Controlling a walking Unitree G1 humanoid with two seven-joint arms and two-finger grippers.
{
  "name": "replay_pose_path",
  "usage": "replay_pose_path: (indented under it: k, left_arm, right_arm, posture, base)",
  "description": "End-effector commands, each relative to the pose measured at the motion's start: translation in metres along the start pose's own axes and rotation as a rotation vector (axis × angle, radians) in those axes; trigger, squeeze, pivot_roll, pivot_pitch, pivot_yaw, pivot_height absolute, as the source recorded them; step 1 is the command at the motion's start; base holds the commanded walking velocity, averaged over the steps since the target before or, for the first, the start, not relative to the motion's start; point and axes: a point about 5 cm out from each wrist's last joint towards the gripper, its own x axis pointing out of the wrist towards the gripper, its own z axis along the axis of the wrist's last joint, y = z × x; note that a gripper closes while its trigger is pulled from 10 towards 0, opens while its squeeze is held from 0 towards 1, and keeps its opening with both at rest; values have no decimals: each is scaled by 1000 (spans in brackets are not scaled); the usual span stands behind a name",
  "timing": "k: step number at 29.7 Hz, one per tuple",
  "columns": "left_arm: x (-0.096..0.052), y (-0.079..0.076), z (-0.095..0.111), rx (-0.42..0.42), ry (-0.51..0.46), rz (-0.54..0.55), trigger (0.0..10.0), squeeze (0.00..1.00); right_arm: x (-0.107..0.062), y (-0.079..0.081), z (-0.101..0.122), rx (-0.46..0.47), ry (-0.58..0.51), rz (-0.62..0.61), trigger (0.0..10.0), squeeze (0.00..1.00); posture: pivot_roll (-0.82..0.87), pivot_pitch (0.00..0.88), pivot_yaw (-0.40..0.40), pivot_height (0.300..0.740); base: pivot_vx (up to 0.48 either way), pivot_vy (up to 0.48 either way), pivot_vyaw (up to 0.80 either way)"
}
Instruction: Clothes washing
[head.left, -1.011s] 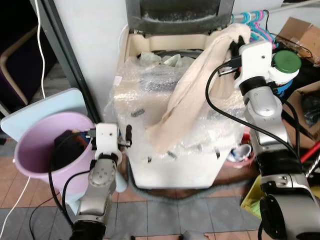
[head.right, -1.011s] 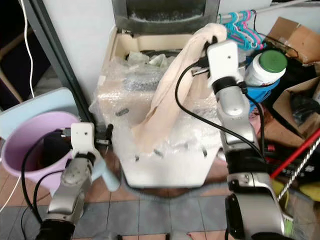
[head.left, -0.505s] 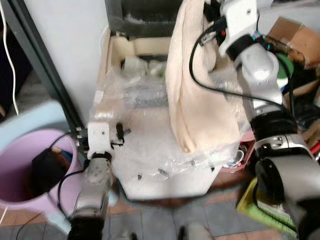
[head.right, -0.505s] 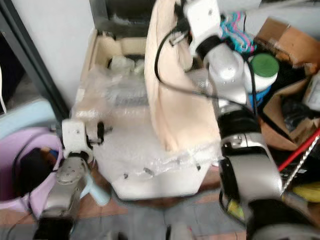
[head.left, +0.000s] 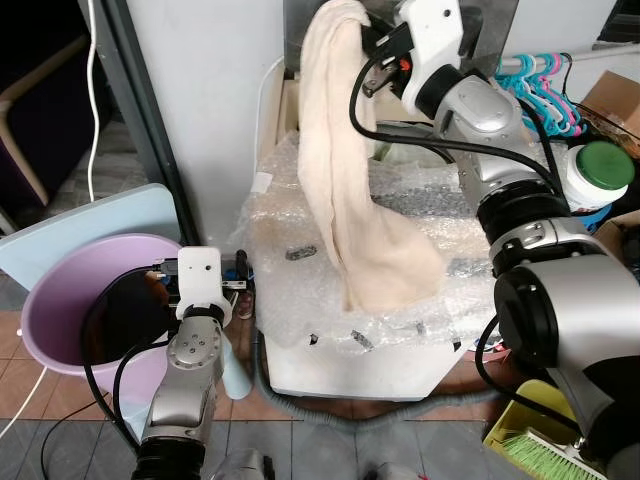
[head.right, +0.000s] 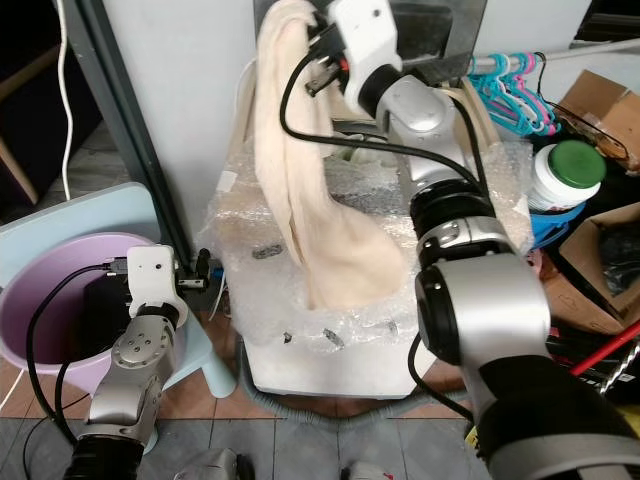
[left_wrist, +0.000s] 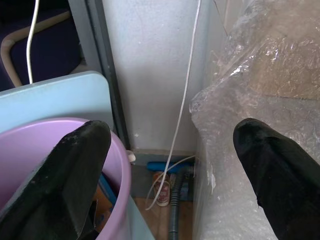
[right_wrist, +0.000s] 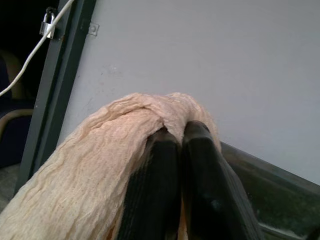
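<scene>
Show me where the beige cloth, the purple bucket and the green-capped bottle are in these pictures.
beige cloth (head.left: 345, 200): left eye view, middle of the hanging fabric.
purple bucket (head.left: 45, 290): left eye view, inner wall near its left rim.
green-capped bottle (head.right: 573, 162): right eye view, on the green cap.

Cream, crinkle-textured cloth (head.left: 345, 190); white washing machine (head.left: 350, 350) under clear bubble wrap (head.left: 420, 215) (glossy, with small dark marks). Lilac bucket (head.left: 60, 300) with dark contents, on a pale blue stool (head.left: 90, 215). White jar (head.left: 590, 175) with green lid; turquoise and pink hangers (head.left: 530, 80). Black fingers (right_wrist: 160, 190), white wrist housings, silver arms. Terracotta and grey floor tiles (head.left: 50, 440).
</scene>
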Motion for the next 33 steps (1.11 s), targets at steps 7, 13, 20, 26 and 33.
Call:
replay_pose_path:
  k: [7, 13, 20, 26, 33]
  left_arm:
    - [0, -4, 3, -2, -7, 3, 10000, 0]
    - [-1, -4, 4, -4, -4, 9, 10000, 0]
    - [-1, -6, 3, 1, -1, -6, 10000, 0]
    - [0, -7, 3, 3, 5, -14, 10000, 0]
    - [0, -10, 3, -1, 6, -16, 10000, 0]
  right_arm:
    - [-13, -65, 11, 100, 7, -369, 10000, 0]
    - [-35, -38, -68, 152, 307, -259, 10000, 1000]
    - [-54, -12, -105, 219, 385, -39, 10000, 1000]
    - [-50, -7, -83, 259, 192, 153, 10000, 1000]
    - [-54, -12, -80, 343, 122, 160, 10000, 1000]
  posture:
    - [28, 0, -33, 740]
    - [29, 0, -35, 740]
    - [16, 0, -23, 740]
    - [5, 0, -17, 740]
    - [4, 0, -23, 740]
  base:
    - [0, 0, 0]
    - [0, 0, 0]
    - [0, 0, 0]
    - [0, 0, 0]
    - [0, 0, 0]
